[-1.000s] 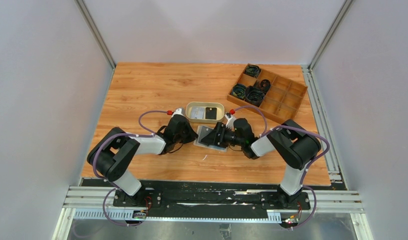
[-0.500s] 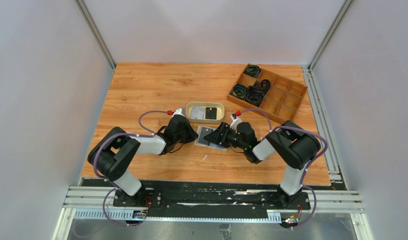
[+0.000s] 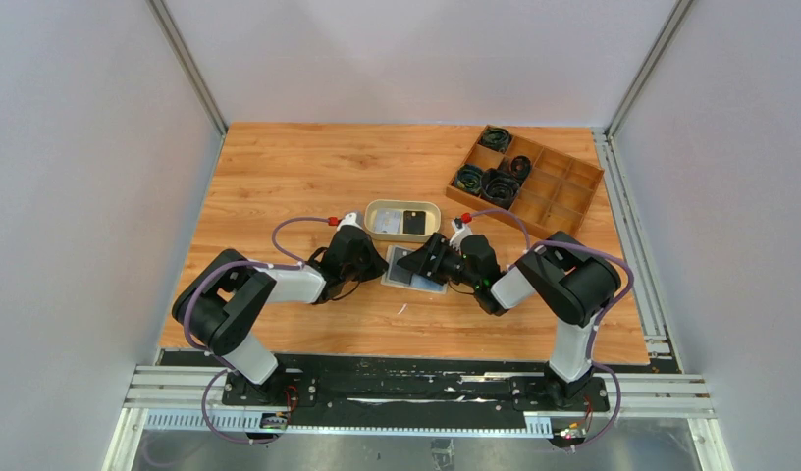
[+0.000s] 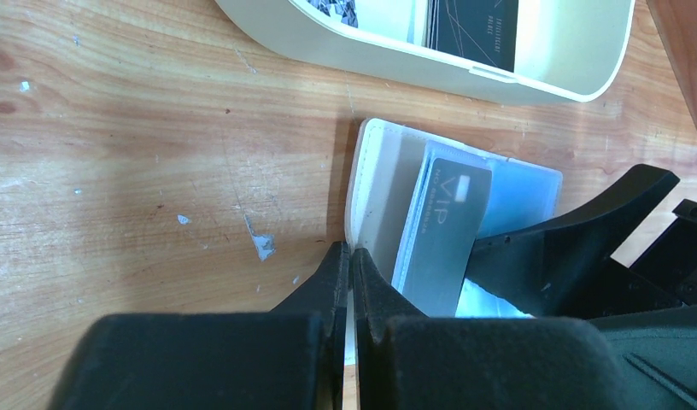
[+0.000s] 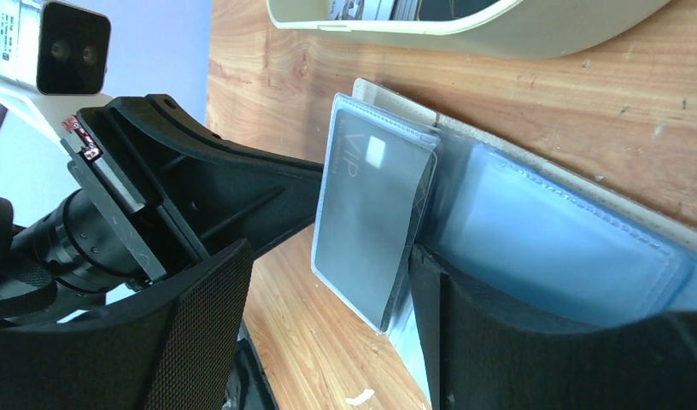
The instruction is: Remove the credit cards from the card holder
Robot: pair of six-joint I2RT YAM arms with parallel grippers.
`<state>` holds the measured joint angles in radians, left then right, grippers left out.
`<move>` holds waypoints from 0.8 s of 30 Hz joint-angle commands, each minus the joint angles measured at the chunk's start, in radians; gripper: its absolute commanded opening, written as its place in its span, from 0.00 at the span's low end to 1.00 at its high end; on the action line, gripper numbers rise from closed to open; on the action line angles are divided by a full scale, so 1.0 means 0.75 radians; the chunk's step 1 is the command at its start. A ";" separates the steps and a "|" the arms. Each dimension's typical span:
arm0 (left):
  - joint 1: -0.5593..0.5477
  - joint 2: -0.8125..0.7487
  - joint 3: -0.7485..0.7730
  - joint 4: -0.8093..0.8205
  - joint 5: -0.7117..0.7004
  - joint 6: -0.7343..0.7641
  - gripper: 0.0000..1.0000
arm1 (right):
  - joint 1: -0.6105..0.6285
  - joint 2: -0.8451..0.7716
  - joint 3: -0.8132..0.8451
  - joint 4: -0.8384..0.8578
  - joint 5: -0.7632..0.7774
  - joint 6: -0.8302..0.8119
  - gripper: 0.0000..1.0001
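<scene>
The cream card holder (image 3: 412,269) lies open on the table between my two grippers. In the left wrist view its cream leaf (image 4: 375,184) holds a grey VIP card (image 4: 443,226) in a clear sleeve, with a pale blue card (image 4: 520,192) behind. My left gripper (image 4: 349,256) is shut on the holder's left edge. My right gripper (image 5: 328,273) is part open over the holder from its right side. The grey card (image 5: 371,213) stands tilted up between its fingers, against the right finger (image 5: 465,325). Blue sleeves (image 5: 559,231) lie under that finger.
An oval beige dish (image 3: 375,209) with cards in it stands just beyond the holder; its wall shows in the left wrist view (image 4: 396,60). A brown wooden compartment tray (image 3: 563,196) with black coiled items sits at the back right.
My right gripper has shifted slightly forward over the holder, and its wrist has turned. The left gripper has stayed in place on the holder's edge.
</scene>
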<state>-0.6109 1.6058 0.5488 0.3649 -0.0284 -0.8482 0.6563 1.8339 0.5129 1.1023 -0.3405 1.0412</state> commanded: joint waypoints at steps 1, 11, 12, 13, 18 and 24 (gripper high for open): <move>-0.012 0.124 -0.089 -0.350 -0.038 0.065 0.00 | 0.012 0.093 0.014 0.145 -0.038 0.097 0.72; -0.010 0.134 -0.088 -0.350 -0.038 0.069 0.00 | 0.013 0.214 0.045 0.516 -0.264 0.181 0.70; -0.010 0.137 -0.086 -0.350 -0.036 0.070 0.00 | 0.013 0.218 0.044 0.530 -0.278 0.182 0.70; -0.010 0.138 -0.084 -0.352 -0.034 0.071 0.00 | 0.013 0.223 0.047 0.556 -0.292 0.185 0.70; -0.011 0.142 -0.079 -0.355 -0.032 0.078 0.00 | 0.015 0.238 0.070 0.613 -0.347 0.215 0.70; -0.010 0.146 -0.077 -0.357 -0.031 0.080 0.00 | 0.011 0.141 0.070 0.402 -0.363 0.146 0.70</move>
<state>-0.6044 1.6131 0.5507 0.3698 -0.0719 -0.8295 0.6342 1.9984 0.5198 1.4540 -0.4957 1.1629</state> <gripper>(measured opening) 0.020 0.703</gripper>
